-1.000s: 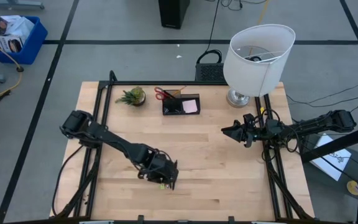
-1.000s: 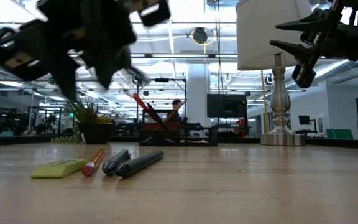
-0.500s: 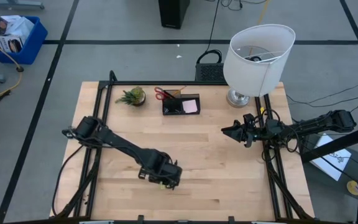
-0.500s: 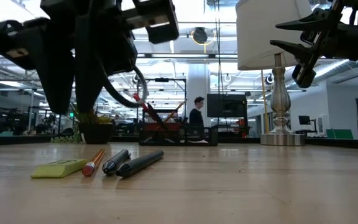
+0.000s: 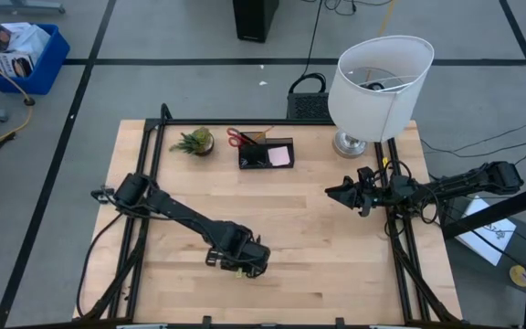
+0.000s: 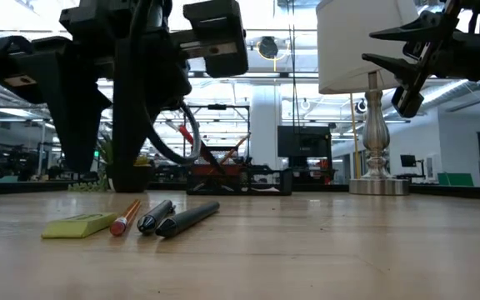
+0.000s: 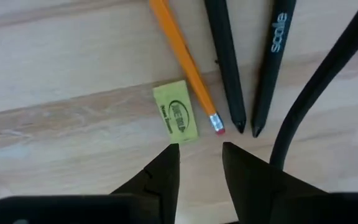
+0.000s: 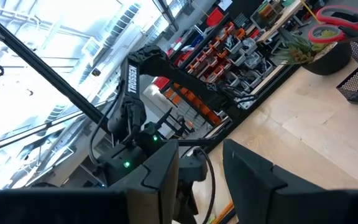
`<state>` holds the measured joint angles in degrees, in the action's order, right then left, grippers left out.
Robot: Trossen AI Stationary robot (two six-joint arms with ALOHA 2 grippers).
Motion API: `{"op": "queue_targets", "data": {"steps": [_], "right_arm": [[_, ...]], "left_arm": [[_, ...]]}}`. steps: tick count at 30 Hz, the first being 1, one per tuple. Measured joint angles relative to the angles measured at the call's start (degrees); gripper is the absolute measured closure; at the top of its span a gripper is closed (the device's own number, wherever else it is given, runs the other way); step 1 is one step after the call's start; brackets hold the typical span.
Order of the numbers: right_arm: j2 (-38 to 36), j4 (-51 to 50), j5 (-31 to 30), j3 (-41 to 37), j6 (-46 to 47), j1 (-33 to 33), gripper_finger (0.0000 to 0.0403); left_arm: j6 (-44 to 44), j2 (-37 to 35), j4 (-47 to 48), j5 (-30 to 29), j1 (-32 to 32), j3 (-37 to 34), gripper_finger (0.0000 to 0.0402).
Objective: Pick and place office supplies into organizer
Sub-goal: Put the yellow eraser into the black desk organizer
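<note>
The left hand [image 7: 199, 163] hangs low over the worktop [image 5: 336, 265], its fingers narrowly parted and empty. Just beyond its tips lie the yellow-green eraser [image 7: 175, 112], orange pencil [image 7: 183, 61] and two black pens [image 7: 247, 59]. The right hand [image 5: 338, 193], parted, waits near the lamp [image 5: 377, 87].

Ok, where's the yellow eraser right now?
In the left wrist view the eraser lies on the table beside the pencil, just ahead of the open left tool.
</note>
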<state>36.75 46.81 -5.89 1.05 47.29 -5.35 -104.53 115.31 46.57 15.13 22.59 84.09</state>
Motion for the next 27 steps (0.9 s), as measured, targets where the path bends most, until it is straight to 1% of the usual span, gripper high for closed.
{"op": "queue_targets", "data": {"steps": [2,7,16,19,27], "right_arm": [[0.02,0.00,0.00,0.00,0.00,-0.01,0.0286],[0.02,-0.08,0.00,-0.01,0.00,-0.02,0.0286],[0.02,0.02,0.00,-0.01,0.00,0.00,0.0286],[0.02,0.02,0.00,-0.01,0.00,-0.01,0.0286],[0.02,0.00,0.00,-0.01,0.00,-0.01,0.0286]], "left_arm": [[-0.96,0.54,-0.19,-0.05,0.00,0.02,0.0269],[-2.11,3.02,-0.07,2.84,0.00,-0.01,0.0253],[-1.90,3.19,0.00,2.46,0.00,0.09,0.0228],[-1.68,3.19,0.28,1.17,0.00,0.09,0.0227],[-1.20,3.19,0.39,1.26,0.06,-0.04,0.0227]]}}
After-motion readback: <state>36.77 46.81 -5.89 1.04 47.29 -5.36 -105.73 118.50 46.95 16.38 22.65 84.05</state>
